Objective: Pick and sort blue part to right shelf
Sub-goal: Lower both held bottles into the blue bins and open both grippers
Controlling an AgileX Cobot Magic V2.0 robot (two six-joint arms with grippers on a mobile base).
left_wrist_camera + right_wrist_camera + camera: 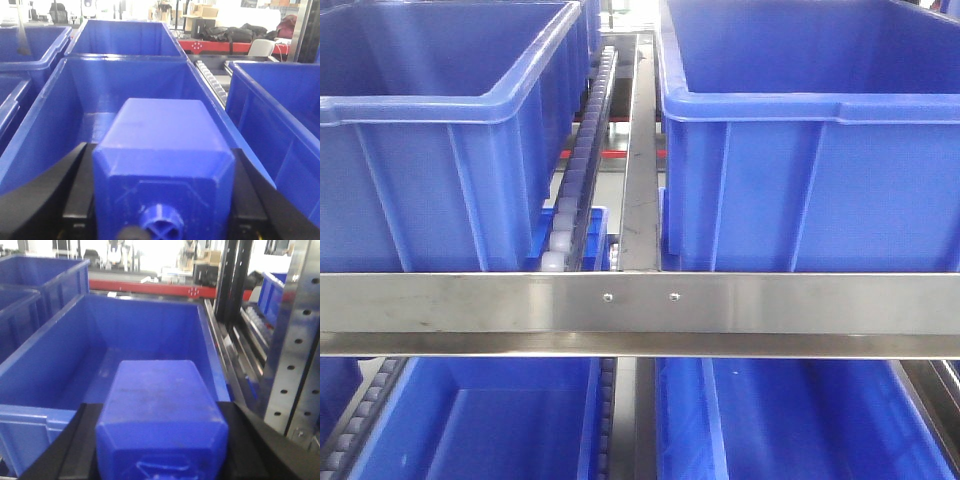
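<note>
The left gripper (160, 200) clamped a blue part (162, 165) with a round cap in front of a blue bin (50, 125); the right gripper (160, 450) gripped a second blue block (160, 415) in front of another bin (45, 365).

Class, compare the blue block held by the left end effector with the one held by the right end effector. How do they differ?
The left block shows a protruding round cap with a cross pattern; the right block shows only a low, flat cap. The left block is held in front of a bin flanked by other bins; the right one's bin adjoins a steel upright. Both are solid blue, gripped between black fingers.
</note>
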